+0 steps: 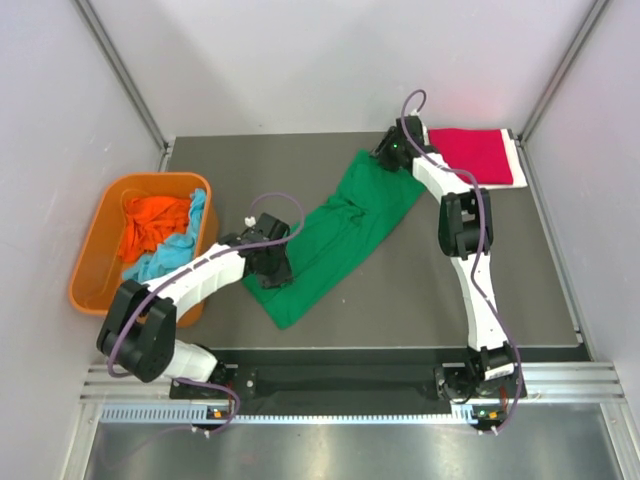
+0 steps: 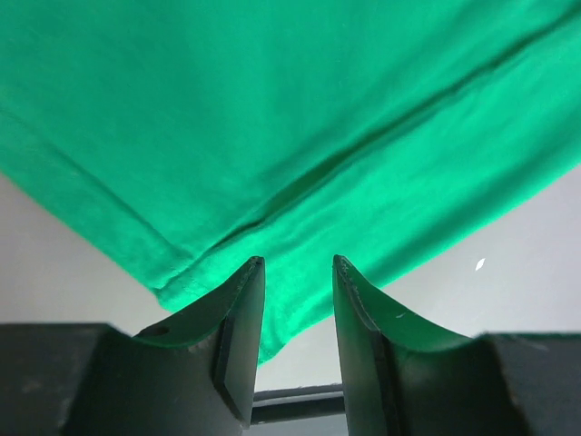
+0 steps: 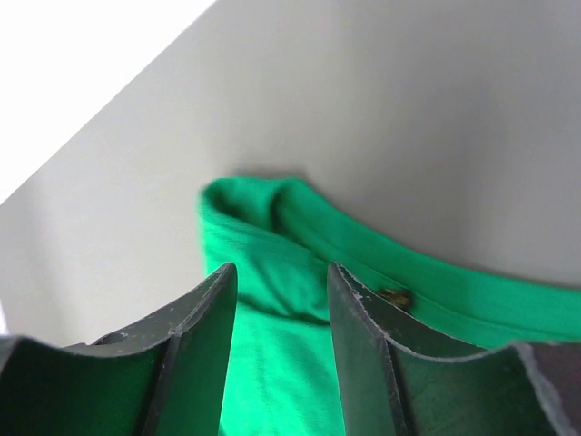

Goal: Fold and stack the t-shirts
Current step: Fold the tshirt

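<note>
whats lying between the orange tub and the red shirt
The green shirt lies there, stretched diagonally over the dark table; the top view shows it.

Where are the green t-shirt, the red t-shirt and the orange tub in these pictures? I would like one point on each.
green t-shirt (image 1: 335, 235), top view, on the middle of the spread cloth.
red t-shirt (image 1: 472, 155), top view, on the centre of the red cloth.
orange tub (image 1: 90, 255), top view, on its left wall.
</note>
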### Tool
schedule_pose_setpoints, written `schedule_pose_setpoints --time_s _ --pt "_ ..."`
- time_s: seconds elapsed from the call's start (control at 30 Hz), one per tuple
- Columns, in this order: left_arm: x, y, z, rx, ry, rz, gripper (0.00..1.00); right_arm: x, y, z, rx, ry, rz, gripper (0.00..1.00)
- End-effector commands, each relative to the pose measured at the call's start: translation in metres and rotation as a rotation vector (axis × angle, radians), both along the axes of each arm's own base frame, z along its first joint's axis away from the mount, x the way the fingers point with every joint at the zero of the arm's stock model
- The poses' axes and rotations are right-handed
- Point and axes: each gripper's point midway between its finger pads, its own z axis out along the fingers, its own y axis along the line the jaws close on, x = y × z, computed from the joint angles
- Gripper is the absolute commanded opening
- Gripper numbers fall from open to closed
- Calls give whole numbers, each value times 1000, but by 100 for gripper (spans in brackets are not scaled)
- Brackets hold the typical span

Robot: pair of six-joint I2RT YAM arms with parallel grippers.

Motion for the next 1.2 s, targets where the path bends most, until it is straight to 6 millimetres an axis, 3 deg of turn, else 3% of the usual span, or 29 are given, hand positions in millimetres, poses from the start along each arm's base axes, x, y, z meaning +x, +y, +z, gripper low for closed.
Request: schedule_pose_setpoints --time_s 0.0,0.03,0.17,0.23,0.4,0.53,0.73,0.93,1.17 --pt "-15 -12 -16 -43 40 -83 41 19 16 84 48 -231 96 46" --pt "-16 -13 -18 -43 35 -89 41 17 16 110 46 -271 103 46" --pt "-23 -10 -29 -26 36 -94 41 0 9 166 7 -342 130 48" --pt "-29 -9 -36 -27 52 -92 41 -18 3 181 -5 -336 130 49" --pt "-53 2 -62 -10 115 -51 41 -52 -19 177 -54 -303 88 52" --pt "-70 9 -74 -7 155 -16 41 -76 -45 156 -72 -195 42 61" --pt "-85 0 -71 -59 180 2 41 -98 -88 111 -59 -111 -49 59" --pt "-98 -4 -61 -78 183 19 41 -115 -102 72 -73 -68 -68 56" --pt "-95 2 -53 -35 170 31 41 -120 -117 33 -73 -24 -108 54"
